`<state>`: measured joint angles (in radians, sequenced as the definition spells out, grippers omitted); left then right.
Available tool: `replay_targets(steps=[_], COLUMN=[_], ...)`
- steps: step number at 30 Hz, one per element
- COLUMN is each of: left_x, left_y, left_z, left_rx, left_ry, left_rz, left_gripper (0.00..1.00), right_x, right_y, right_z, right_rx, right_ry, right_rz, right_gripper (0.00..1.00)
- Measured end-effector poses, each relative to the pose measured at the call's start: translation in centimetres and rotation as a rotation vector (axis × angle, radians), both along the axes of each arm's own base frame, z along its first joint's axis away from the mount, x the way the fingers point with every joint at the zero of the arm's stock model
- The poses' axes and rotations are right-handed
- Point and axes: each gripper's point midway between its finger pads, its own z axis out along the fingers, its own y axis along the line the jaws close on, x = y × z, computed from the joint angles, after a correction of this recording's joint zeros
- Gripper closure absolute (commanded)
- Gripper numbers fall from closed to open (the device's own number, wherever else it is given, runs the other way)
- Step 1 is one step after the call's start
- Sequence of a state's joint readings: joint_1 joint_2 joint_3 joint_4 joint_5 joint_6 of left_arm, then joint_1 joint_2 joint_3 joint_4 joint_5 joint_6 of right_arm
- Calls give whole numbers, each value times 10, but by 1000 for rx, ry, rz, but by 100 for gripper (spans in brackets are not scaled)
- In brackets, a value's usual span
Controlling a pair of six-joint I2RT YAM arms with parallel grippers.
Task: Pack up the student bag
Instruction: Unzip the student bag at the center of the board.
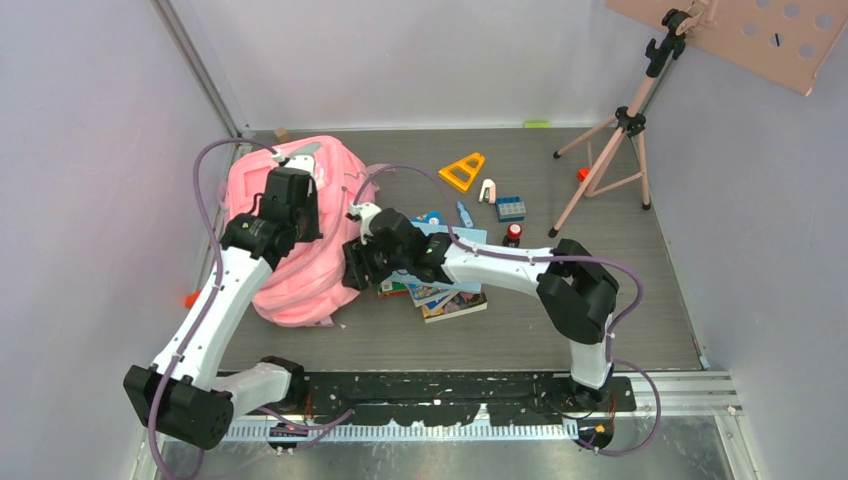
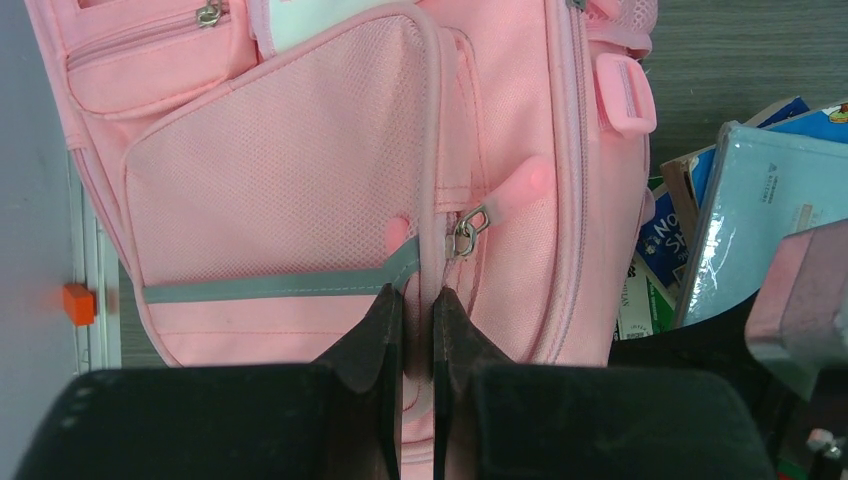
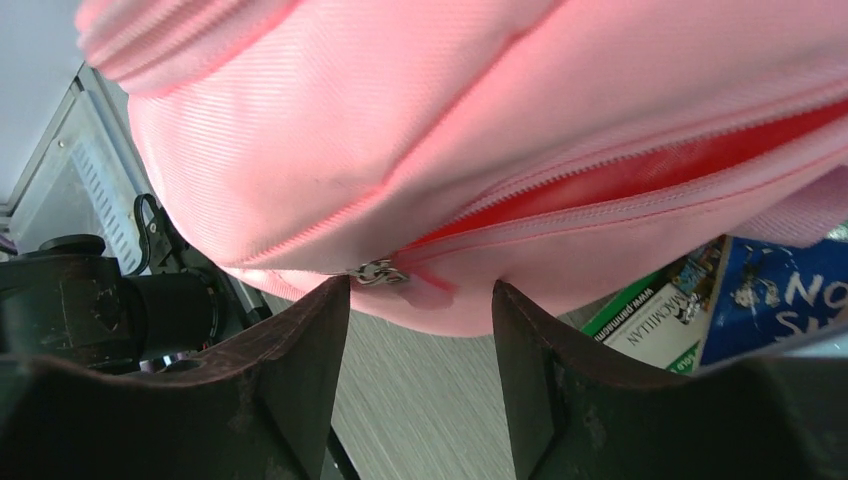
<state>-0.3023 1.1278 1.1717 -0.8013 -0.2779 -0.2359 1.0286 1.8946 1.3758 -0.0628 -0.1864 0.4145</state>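
Observation:
The pink student bag (image 1: 290,290) lies on the table's left side. My left gripper (image 1: 290,205) is on top of it. In the left wrist view the gripper (image 2: 418,300) is shut on a fold of the bag (image 2: 280,200) at the front pocket's seam, just below a metal zipper pull (image 2: 468,232). My right gripper (image 1: 358,262) is at the bag's right side. In the right wrist view it (image 3: 420,290) is open, its fingers on either side of a zipper pull (image 3: 378,271) on the bag (image 3: 400,120). The zipper there is partly open and shows a red lining.
A stack of books (image 1: 450,295) lies right of the bag, under the right arm; it also shows in the wrist views (image 2: 770,200) (image 3: 680,310). Behind are a yellow triangle (image 1: 462,171), a blue brick (image 1: 511,208), a red-and-black item (image 1: 513,234) and a tripod (image 1: 620,150).

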Motion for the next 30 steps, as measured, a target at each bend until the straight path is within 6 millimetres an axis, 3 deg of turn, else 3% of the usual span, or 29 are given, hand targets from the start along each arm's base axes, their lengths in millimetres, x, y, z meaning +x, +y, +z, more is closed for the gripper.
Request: replay_targets(steps=[3, 6, 9, 18, 25, 30], left_x=[0, 0, 0, 13, 52, 80], left_y=[0, 0, 1, 5, -6, -17], left_z=[0, 0, 0, 3, 4, -7], left_rx=[-1, -3, -5, -27, -66, -113], left_ry=[1, 2, 1, -18, -54, -61], left_rz=[1, 1, 4, 42, 61, 98], left_gripper=[100, 100, 100, 100, 100, 100], right_x=[-1, 0, 4, 28, 82, 96], right_y=[7, 11, 12, -3, -43, -57], right_z=[-1, -2, -2, 6, 21, 25], right_rx=[-7, -16, -25, -98, -134, -142], right_ry=[-22, -45, -64, -100, -56, -32], right_rz=[-1, -12, -41, -140, -226, -237], right_gripper=[57, 84, 99, 100, 100, 100])
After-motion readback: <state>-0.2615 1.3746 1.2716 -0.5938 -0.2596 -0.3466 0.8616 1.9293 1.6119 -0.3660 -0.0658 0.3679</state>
